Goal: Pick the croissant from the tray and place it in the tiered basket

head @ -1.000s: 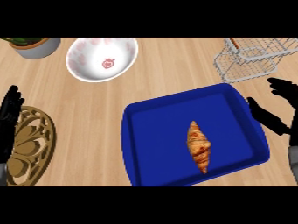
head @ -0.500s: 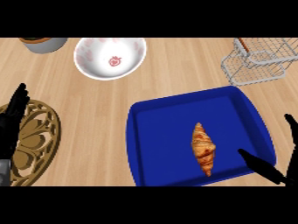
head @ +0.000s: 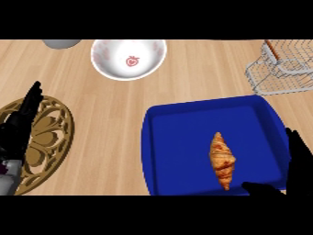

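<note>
The croissant (head: 222, 160) lies on the blue tray (head: 186, 137), with the wire tiered basket (head: 291, 66) at its 1 o'clock. The right hand (head: 301, 172), fingers spread wide, sits at the croissant's 4 o'clock without touching it. The left hand (head: 16, 131) rests with straight fingers over the trivet (head: 47, 137) at 9 o'clock.

golden-brown croissant (head: 221, 160), blue tray (head: 179, 137), strawberry-printed white bowl (head: 128, 58).
</note>
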`<action>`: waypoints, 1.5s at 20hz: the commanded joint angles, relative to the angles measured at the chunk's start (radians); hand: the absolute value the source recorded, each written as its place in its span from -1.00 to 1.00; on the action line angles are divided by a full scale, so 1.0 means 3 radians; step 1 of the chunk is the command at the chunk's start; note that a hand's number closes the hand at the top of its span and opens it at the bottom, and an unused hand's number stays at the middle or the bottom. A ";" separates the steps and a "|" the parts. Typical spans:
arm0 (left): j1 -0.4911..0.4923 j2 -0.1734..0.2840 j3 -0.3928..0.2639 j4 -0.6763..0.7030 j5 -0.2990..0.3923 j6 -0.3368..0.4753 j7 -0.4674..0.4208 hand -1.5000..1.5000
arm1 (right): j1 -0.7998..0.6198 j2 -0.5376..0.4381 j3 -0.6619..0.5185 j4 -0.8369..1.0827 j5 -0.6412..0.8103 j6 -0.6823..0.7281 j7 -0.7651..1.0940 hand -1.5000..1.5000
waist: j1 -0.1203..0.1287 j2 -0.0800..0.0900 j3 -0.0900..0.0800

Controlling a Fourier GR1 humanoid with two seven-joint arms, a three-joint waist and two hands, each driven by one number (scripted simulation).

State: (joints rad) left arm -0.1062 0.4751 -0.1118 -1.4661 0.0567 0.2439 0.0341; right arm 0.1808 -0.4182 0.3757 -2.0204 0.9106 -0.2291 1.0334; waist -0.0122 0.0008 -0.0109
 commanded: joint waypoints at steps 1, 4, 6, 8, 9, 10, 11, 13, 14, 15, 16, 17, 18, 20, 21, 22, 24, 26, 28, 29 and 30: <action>-0.0059 -0.0127 -0.0114 0.0006 -0.0087 0.0044 -0.0036 0.00 | -0.0495 0.0335 0.0179 -0.0086 0.0426 0.0662 0.1032 -1.00 | 0.0110 0.0013 0.0013; -0.0125 -0.0064 -0.0061 0.0051 -0.0055 -0.0030 0.0022 0.00 | -0.0650 0.0667 0.0244 -0.0057 0.0511 0.0991 0.1349 -1.00 | 0.0110 0.0007 0.0017; -0.0219 -0.0155 -0.0128 0.0091 -0.0104 0.0009 0.0054 0.00 | -0.0853 0.0935 0.0240 0.0211 0.0576 0.1054 0.1398 -1.00 | 0.0114 0.0023 0.0021; -0.0171 -0.0166 -0.0090 0.0104 -0.0088 0.0023 0.0047 0.00 | -0.0800 0.1024 0.0168 0.0160 0.0595 0.1236 0.1483 -1.00 | 0.0075 0.0007 0.0023; -0.0153 -0.0087 -0.0064 0.0074 -0.0103 -0.0015 0.0049 0.00 | -0.0788 0.1101 0.0153 0.0216 0.0604 0.1251 0.1473 -1.00 | 0.0079 0.0003 0.0026; -0.0228 -0.0076 -0.0053 0.0121 -0.0090 -0.0046 0.0068 0.00 | -0.0870 0.1123 0.0084 0.0302 0.0543 0.1422 0.1461 -1.00 | 0.0080 0.0013 0.0024; -0.0197 -0.0178 -0.0138 -0.0020 -0.0129 0.0047 0.0202 0.00 | -0.0837 0.1137 -0.0006 0.0388 0.0562 0.1386 0.1417 -1.00 | 0.0082 0.0003 0.0030; -0.0164 -0.0121 -0.0045 0.0103 -0.0095 -0.0014 0.0036 0.00 | -0.0944 0.1352 0.0044 0.0470 0.0771 0.1500 0.1510 -1.00 | 0.0089 0.0006 0.0024; -0.0174 -0.0118 -0.0026 0.0091 -0.0075 -0.0022 0.0056 0.00 | -0.0887 0.1376 0.0090 0.0503 0.0802 0.1506 0.1511 -1.00 | 0.0081 0.0002 0.0025; -0.0175 -0.0122 -0.0069 0.0036 -0.0162 0.0052 0.0157 0.00 | -0.0786 0.1380 0.0102 0.0578 0.0812 0.1450 0.1502 -1.00 | 0.0074 -0.0002 0.0030; -0.0080 -0.0151 -0.0063 0.0050 -0.0108 -0.0004 0.0048 0.00 | -0.0803 0.1383 0.0125 0.0512 0.0827 0.1514 0.1512 -1.00 | 0.0073 -0.0005 0.0028; -0.0257 -0.0032 0.0075 0.0205 -0.0047 -0.0116 0.0009 0.00 | -0.0957 0.1385 0.0080 0.0597 0.0794 0.1477 0.1512 -1.00 | 0.0061 0.0007 0.0028; -0.0121 -0.0185 -0.0107 -0.0001 -0.0163 0.0031 0.0098 0.00 | -0.0817 0.1386 0.0142 0.0620 0.0829 0.1446 0.1513 -1.00 | 0.0074 -0.0006 0.0031; -0.0091 -0.0105 -0.0002 -0.0042 -0.0100 -0.0019 0.0123 0.00 | -0.0818 0.1389 0.0111 0.0617 0.0861 0.1557 0.1513 -1.00 | 0.0074 -0.0010 0.0032; -0.0190 -0.0062 0.0062 0.0126 -0.0057 -0.0120 0.0062 0.00 | -0.0845 0.1389 0.0166 0.0689 0.0853 0.1418 0.1513 -1.00 | 0.0055 0.0000 0.0031; -0.0215 -0.0152 0.0011 0.0185 -0.0139 -0.0025 0.0012 0.00 | -0.0811 0.1390 0.0160 0.0634 0.0863 0.1502 0.1513 -1.00 | 0.0034 0.0001 0.0030; -0.0254 -0.0121 -0.0013 -0.0002 -0.0143 -0.0050 0.0205 0.00 | -0.0880 0.1391 0.0298 0.0846 0.0932 0.1360 0.1513 -1.00 | 0.0072 -0.0004 0.0033; -0.0250 -0.0198 0.0005 0.0139 -0.0194 0.0041 0.0136 0.00 | -0.0857 0.1391 0.0231 0.0846 0.0984 0.1541 0.1513 -1.00 | 0.0045 0.0000 0.0032; -0.0213 -0.0178 0.0017 0.0162 -0.0151 -0.0039 0.0109 0.00 | -0.0820 0.1392 0.0281 0.0743 0.1119 0.1629 0.1513 -1.00 | 0.0040 -0.0006 0.0029; -0.0178 -0.0167 0.0012 0.0189 -0.0170 -0.0058 0.0065 0.00 | -0.0908 0.1392 0.0191 0.0772 0.1089 0.1744 0.1513 -1.00 | 0.0049 -0.0003 0.0030; -0.0271 -0.0209 0.0021 0.0169 -0.0155 -0.0047 0.0084 0.00 | -0.0934 0.1392 0.0186 0.0747 0.1107 0.1744 0.1513 -1.00 | 0.0040 -0.0003 0.0031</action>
State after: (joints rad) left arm -0.1716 0.4235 -0.1110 -1.4245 0.0082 0.2358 0.0636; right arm -0.0526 -0.0138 0.4213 -1.7947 1.2207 0.1794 1.2445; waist 0.0022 0.0000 -0.0017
